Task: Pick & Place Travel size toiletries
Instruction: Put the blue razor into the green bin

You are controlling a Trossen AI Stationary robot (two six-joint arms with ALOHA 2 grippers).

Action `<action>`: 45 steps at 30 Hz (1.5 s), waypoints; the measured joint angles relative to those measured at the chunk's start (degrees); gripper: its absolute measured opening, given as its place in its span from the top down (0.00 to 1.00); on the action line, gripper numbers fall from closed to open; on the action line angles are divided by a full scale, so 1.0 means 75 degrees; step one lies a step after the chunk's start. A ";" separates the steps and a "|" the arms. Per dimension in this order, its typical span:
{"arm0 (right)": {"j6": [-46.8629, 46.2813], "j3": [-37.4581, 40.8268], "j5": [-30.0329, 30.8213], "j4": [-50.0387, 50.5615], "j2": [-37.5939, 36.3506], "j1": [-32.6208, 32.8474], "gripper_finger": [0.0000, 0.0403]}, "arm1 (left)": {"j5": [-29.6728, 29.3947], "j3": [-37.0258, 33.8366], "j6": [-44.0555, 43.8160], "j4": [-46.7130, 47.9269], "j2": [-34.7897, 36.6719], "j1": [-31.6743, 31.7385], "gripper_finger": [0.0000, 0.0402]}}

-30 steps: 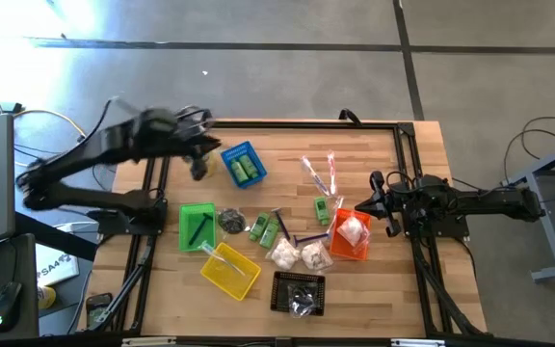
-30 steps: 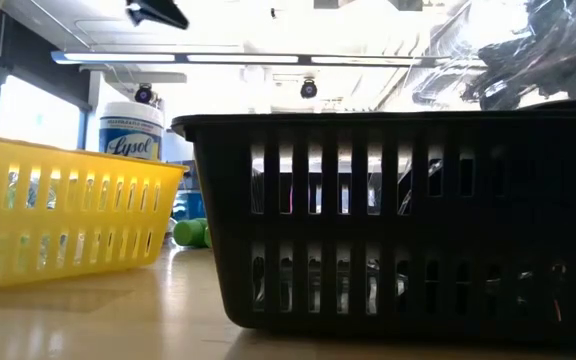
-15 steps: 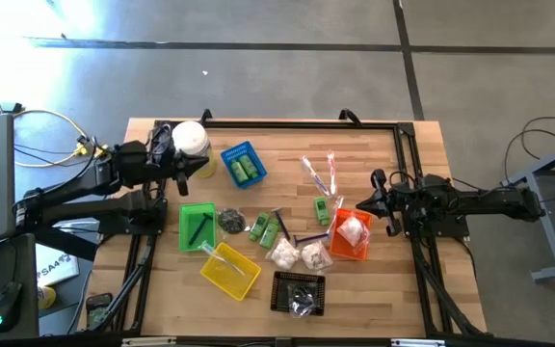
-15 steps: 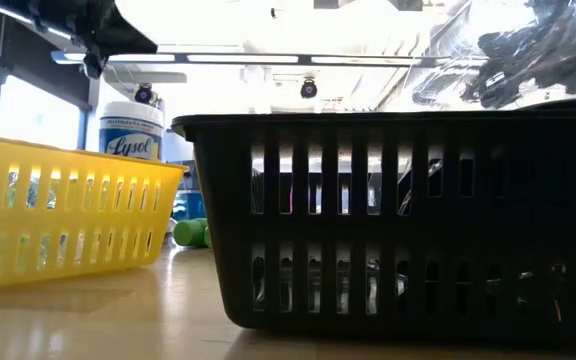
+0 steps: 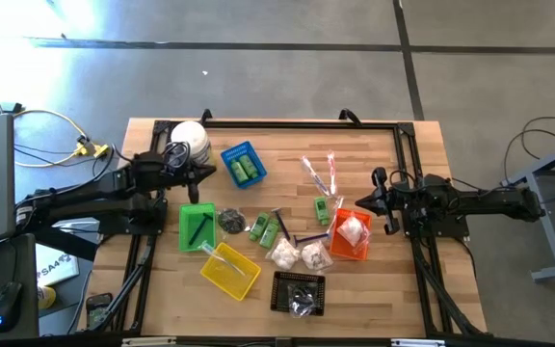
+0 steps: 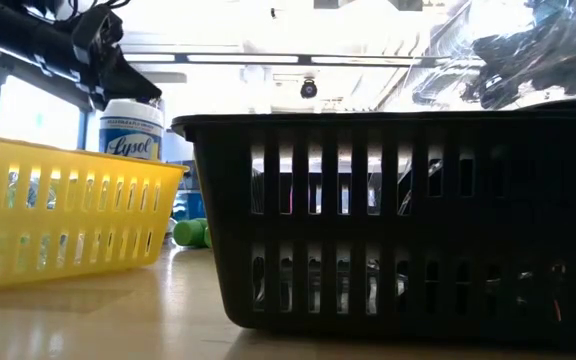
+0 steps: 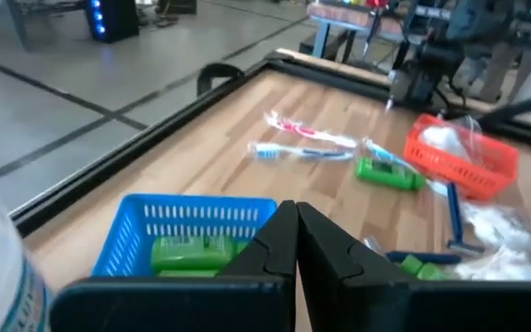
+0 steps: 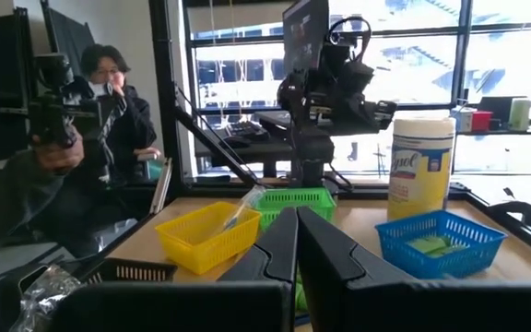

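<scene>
Wooden desk (image 5: 287, 145) carries five baskets — blue (image 5: 242, 165), green (image 5: 198, 226), yellow (image 5: 229, 270), black (image 5: 299, 291), orange (image 5: 351, 235) — with toiletries (image 5: 297, 253) scattered between them mid-desk. Left gripper (image 5: 203, 171) hovers beside the wipes canister (image 5: 191, 140), fingers together, empty. Right gripper (image 5: 362, 200) — fingers together, empty — waits by the orange basket.
</scene>
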State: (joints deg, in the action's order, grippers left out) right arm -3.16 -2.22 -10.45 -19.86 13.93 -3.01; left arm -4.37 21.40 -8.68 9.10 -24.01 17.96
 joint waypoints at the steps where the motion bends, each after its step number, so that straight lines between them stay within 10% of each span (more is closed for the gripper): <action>1: 0.0000 0.0000 0.0004 0.0002 0.0000 0.0000 0.99 | 0.0002 -0.0059 0.0106 -0.0095 0.0004 0.0000 1.00; 19: 0.0087 0.0000 0.0209 -0.0003 0.0003 -0.0003 0.99 | 0.0493 -0.2076 0.0760 -0.3477 0.0001 0.0000 1.00; 45: -0.0039 0.0000 0.0232 -0.0004 0.0006 -0.0003 0.99 | 0.0372 -0.2366 0.0585 -0.3939 -0.0178 0.0002 1.00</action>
State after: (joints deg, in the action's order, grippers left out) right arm -3.45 -2.22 -8.71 -19.89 13.98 -3.03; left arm -1.58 3.66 -4.29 -20.45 -25.34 17.97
